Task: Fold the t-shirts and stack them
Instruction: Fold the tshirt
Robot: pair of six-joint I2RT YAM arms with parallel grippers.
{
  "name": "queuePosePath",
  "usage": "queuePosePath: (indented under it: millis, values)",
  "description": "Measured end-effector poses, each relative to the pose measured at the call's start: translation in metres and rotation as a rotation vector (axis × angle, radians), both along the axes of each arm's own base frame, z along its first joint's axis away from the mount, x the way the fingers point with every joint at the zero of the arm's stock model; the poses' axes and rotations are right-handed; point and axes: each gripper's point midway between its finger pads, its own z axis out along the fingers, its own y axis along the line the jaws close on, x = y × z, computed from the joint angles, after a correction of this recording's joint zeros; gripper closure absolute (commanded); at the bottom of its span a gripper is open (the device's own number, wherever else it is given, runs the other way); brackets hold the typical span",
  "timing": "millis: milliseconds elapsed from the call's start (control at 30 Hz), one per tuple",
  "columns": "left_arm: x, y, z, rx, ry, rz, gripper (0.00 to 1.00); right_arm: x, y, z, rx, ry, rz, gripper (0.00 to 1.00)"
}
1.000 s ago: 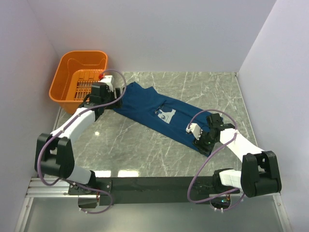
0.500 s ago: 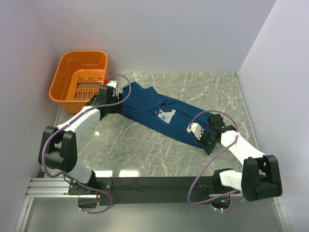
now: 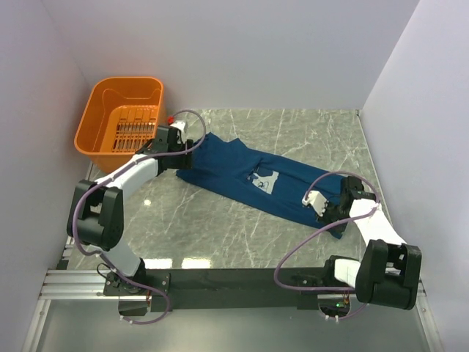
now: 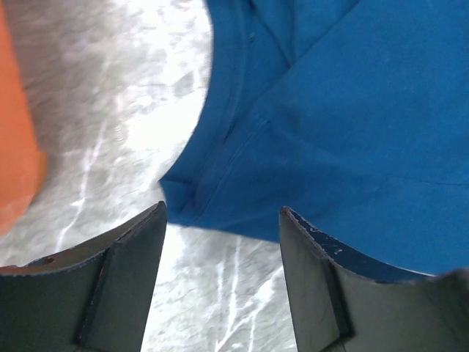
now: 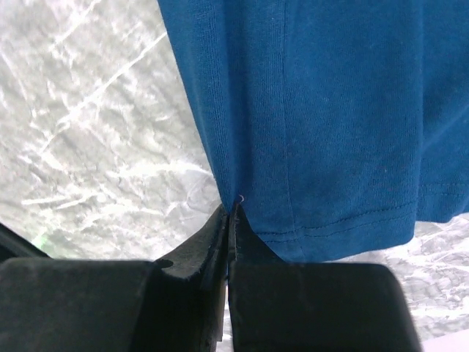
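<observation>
The dark navy t-shirt lies spread diagonally on the marble table, its pale chest print facing up. My left gripper hovers at the shirt's far-left corner. In the left wrist view it is open, with a folded sleeve edge of the t-shirt just ahead of the fingertips and bare marble between them. My right gripper is at the shirt's near-right end. The right wrist view shows it shut on the hem corner of the t-shirt.
An orange plastic basket stands at the table's far-left corner, close behind my left arm; its side shows at the left of the left wrist view. White walls enclose the table on three sides.
My right gripper has shut on the hem and pulled it to the right, shifting and stretching the shirt that way. My left gripper has come down at the shirt's far corner, narrowing slightly.
</observation>
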Motion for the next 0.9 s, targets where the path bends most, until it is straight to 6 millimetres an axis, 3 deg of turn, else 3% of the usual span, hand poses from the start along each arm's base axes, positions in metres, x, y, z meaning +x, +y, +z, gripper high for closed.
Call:
queuePosePath:
  millis: [233, 433, 700, 900]
  values:
    - [0.009, -0.019, -0.02, -0.009, 0.056, -0.063, 0.44, -0.005, -0.004, -0.004, 0.011, 0.029, 0.021, 0.98]
    - [0.012, -0.021, -0.047, 0.017, 0.131, -0.064, 0.47, -0.002, -0.005, -0.003, 0.019, 0.032, 0.019, 0.98]
    - [0.01, -0.013, -0.051, 0.058, 0.148, -0.04, 0.48, -0.003, -0.004, -0.005, 0.032, 0.048, 0.019, 0.98]
    - [0.008, -0.008, -0.053, 0.09, 0.154, -0.031, 0.65, -0.003, -0.004, -0.004, 0.037, 0.047, 0.013, 0.98]
